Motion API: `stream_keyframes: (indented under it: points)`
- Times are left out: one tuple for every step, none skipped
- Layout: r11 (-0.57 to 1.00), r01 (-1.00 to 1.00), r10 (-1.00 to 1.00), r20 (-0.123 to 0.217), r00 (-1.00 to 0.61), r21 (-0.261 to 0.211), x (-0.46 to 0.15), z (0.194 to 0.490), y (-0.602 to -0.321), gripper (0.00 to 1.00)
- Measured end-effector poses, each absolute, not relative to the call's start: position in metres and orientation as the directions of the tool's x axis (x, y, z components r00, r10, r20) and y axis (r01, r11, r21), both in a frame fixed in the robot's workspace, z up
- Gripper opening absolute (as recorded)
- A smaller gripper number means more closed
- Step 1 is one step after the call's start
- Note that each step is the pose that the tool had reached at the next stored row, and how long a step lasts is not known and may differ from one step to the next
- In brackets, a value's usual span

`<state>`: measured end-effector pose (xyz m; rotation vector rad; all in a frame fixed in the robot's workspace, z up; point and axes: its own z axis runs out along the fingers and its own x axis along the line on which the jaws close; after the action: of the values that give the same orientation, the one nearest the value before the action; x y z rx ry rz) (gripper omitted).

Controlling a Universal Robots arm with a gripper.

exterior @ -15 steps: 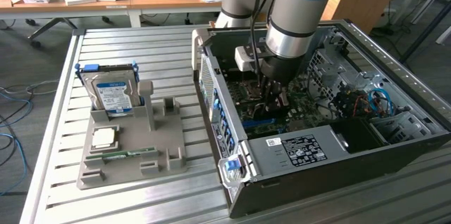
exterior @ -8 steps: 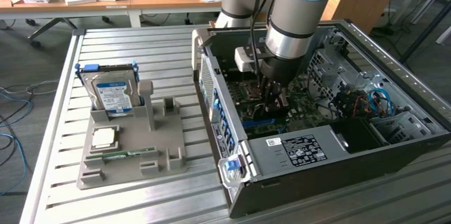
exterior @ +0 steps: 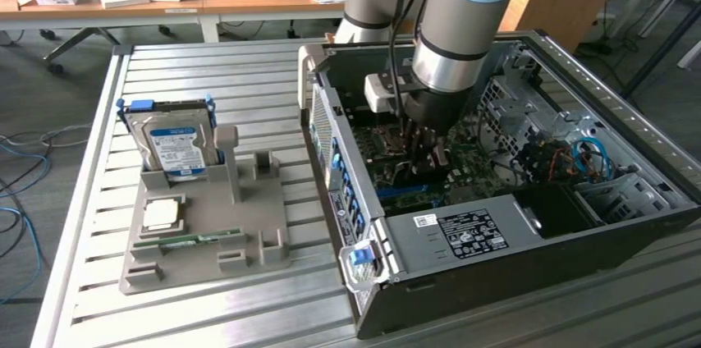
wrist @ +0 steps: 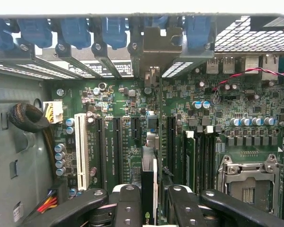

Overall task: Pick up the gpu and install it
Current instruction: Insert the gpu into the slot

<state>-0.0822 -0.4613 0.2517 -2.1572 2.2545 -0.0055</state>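
The gpu (wrist: 150,156) stands edge-on between my fingers (wrist: 128,201), a thin dark card whose silver bracket (wrist: 157,45) reaches the case's rear slot openings. My gripper (wrist: 151,201) is shut on it. The card hangs upright over the motherboard (wrist: 128,109), in line with a black expansion slot; whether it is seated in the slot is hidden. In the exterior view my gripper (exterior: 429,139) reaches down inside the open computer case (exterior: 493,233), with the gpu (exterior: 422,163) dark beneath it.
On the slatted table, a grey holder (exterior: 208,233) carries a silver hard drive with a blue label (exterior: 170,143), a square chip (exterior: 161,214) and a green memory stick (exterior: 203,239). Blue latches (wrist: 75,30), a white slot (wrist: 80,151) and the processor socket (wrist: 246,179) surround the card.
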Motion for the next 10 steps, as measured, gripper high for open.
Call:
stream_keyframes:
  points:
    - [0.044,-0.999,-0.999,-0.013,-0.044,-0.017,-0.0822,0.2515,-0.4611,0.26]
    - [0.044,-0.999,-0.999,-0.013,-0.044,-0.017,-0.0822,0.2513,-0.461,0.26]
    - [0.044,-0.999,-0.999,-0.013,-0.044,-0.017,-0.0823,0.2509,-0.4609,0.26]
    - [0.044,-0.999,-0.999,-0.013,-0.044,-0.017,-0.0823,0.2509,-0.461,0.26]
    - [0.044,-0.999,-0.999,-0.013,-0.044,-0.017,-0.0823,0.2509,-0.461,0.26]
    - [0.044,-0.999,-0.999,-0.013,-0.044,-0.017,-0.0823,0.2509,-0.461,0.26]
    - [0.044,-0.999,-0.999,-0.013,-0.044,-0.017,-0.0824,0.2506,-0.4609,0.26]
    - [0.044,-0.999,-0.999,-0.013,-0.044,-0.017,-0.0827,0.2502,-0.4608,0.26]
    - [0.044,-0.999,-0.999,-0.013,-0.044,-0.017,-0.0829,0.2499,-0.4607,0.26]
    - [0.044,-0.999,-0.999,-0.013,-0.044,-0.017,-0.0829,0.2499,-0.4607,0.26]
